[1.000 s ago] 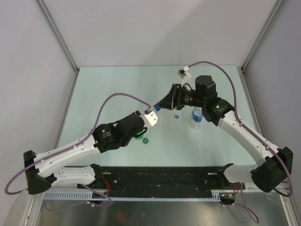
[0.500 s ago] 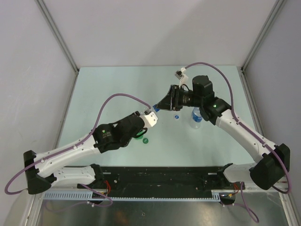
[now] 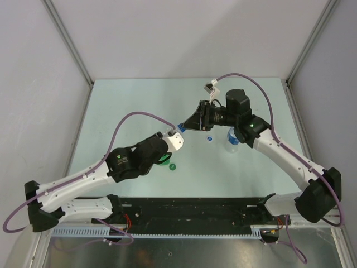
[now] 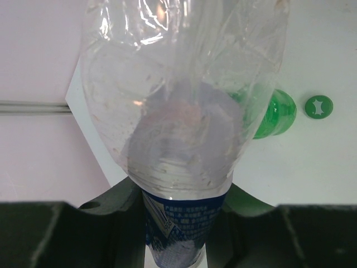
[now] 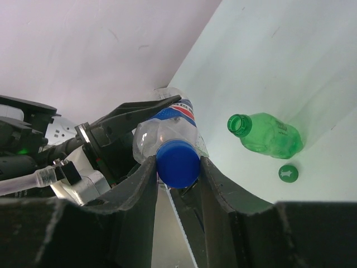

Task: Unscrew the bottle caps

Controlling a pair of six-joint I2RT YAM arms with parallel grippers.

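Two grips set: left hand clamps the bottle, right hand pinches its blue cap. Twist squarely; avoid crushing the body.

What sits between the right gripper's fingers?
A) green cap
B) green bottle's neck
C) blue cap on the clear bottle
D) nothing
C: the right gripper has a finger on each side of the blue cap on the clear bottle; the green cap lies loose on the table.

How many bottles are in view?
3. The held clear bottle sits in the left gripper, its blue cap in the right gripper; the green bottle stands on the table; the standing clear bottle is by the right arm.
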